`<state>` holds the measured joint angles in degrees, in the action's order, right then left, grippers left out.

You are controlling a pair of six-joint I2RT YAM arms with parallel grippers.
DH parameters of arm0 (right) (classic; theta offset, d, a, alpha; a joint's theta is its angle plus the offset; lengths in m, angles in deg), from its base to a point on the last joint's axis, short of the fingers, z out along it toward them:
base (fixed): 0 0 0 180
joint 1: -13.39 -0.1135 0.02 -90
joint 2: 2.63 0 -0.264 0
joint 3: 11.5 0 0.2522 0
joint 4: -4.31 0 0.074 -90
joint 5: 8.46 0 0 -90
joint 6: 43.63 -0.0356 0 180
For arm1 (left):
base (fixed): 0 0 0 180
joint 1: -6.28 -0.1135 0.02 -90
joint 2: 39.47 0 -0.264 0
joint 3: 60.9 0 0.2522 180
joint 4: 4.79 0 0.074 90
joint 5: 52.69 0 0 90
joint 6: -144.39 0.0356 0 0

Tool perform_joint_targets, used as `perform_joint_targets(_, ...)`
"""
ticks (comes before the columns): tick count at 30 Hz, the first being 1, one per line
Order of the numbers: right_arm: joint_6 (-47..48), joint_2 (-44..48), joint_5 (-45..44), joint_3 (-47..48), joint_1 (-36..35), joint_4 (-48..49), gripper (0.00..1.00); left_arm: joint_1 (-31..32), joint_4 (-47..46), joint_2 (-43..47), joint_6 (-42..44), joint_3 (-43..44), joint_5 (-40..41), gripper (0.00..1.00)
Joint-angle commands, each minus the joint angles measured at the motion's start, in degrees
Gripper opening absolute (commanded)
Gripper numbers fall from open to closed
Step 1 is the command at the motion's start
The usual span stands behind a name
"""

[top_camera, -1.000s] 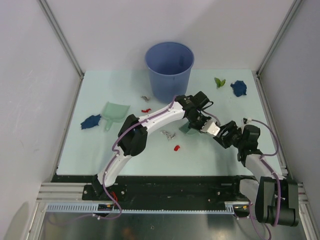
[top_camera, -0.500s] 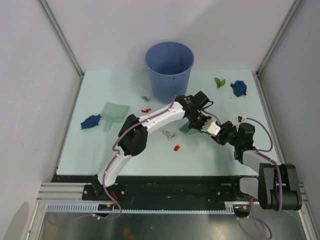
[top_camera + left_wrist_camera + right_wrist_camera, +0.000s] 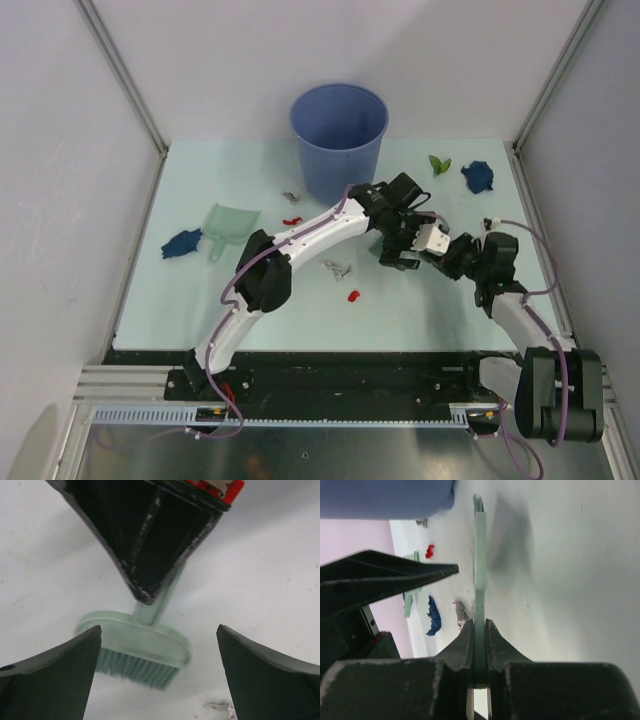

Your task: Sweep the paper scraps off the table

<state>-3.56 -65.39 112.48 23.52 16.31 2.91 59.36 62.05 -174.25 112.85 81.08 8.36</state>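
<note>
Paper scraps (image 3: 292, 220) are scattered across the table (image 3: 150, 300) as crumpled lumps, some of them longer one way than the other. A grey scrap (image 3: 338, 268) is stretched slightly left to right and lies just left of the left gripper (image 3: 396, 258). A red scrap (image 3: 353, 296) is found nearer the front edge. A dark blue scrap (image 3: 181, 244), also longer across than deep, is set beside the dustpan (image 3: 230, 224) at the left, well apart from both grippers. A second blue scrap (image 3: 477, 176) and a green scrap (image 3: 438, 163) are placed at the far right, beyond the arms and to the right of the bucket (image 3: 338, 130). The left gripper's fingers (image 3: 60, 670) are held wide apart above the brush (image 3: 145, 650), with nothing gripped. The right gripper (image 3: 479, 625) is clamped on the brush's thin handle, which runs straight out from its jaws over the table.
</note>
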Motion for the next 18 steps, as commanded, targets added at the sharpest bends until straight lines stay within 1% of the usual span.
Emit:
perform_joint_targets(1, 12.9, 4.8, -7.5, 11.5, 0.2, -15.7, 0.0, -0.2, -0.9, 10.4, -12.4, 3.3, 3.0, 1.0)
perform_joint_targets(4, 18.6, 3.8, -11.8, 20.1, -0.1, -24.6, 0.0, -0.3, -0.9, 15.7, -19.0, 2.4, 8.3, 1.0)
perform_joint_targets(5, 22.6, 2.9, -13.2, 22.3, -0.1, -26.9, 0.0, -0.5, -0.8, 17.0, -20.3, 1.4, 9.5, 1.0)
perform_joint_targets(6, 24.7, 1.3, -14.4, 24.9, -0.3, -30.7, 0.0, -0.9, -0.9, 19.9, -22.7, 0.5, 11.2, 1.0)
perform_joint_targets(8, 29.8, -0.2, -17.2, 31.1, -0.4, -33.4, 0.0, -2.4, -0.8, 23.1, -24.4, -3.6, 11.5, 1.0)
perform_joint_targets(9, 30.9, -1.8, -18.8, 33.2, -0.6, -35.8, 0.0, -3.0, -0.8, 26.6, -25.7, -5.2, 11.5, 1.0)
perform_joint_targets(10, 32.3, -2.7, -22.0, 37.7, -0.8, -36.9, 0.0, -3.6, -0.8, 28.2, -26.1, -6.8, 11.3, 1.0)
perform_joint_targets(12, 36.5, -4.6, -26.2, 41.5, -1.7, -38.2, 0.0, -5.5, -0.8, 32.5, -28.4, -11.0, 12.2, 1.0)
perform_joint_targets(14, 40.3, -8.0, -34.0, 46.9, -2.3, -37.9, 0.0, -7.7, -0.5, 36.1, -29.7, -15.1, 15.1, 1.0)
perform_joint_targets(15, 44.4, -9.3, -36.5, 48.9, -2.4, -37.7, 0.0, -8.6, -0.4, 37.5, -30.2, -16.8, 15.7, 1.0)
perform_joint_targets(16, 46.5, -12.5, -40.6, 50.9, -2.5, -37.8, 0.0, -10.9, -0.4, 38.7, -30.5, -18.4, 16.8, 1.0)
perform_joint_targets(17, 49.5, -14.0, -42.0, 54.6, -2.6, -37.6, 0.0, -12.4, -0.4, 41.0, -31.0, -21.8, 17.0, 1.0)
perform_joint_targets(18, 55.2, -15.6, -43.5, 56.0, -2.7, -35.8, 0.0, -14.0, -0.4, 42.0, -32.1, -23.4, 17.0, 1.0)
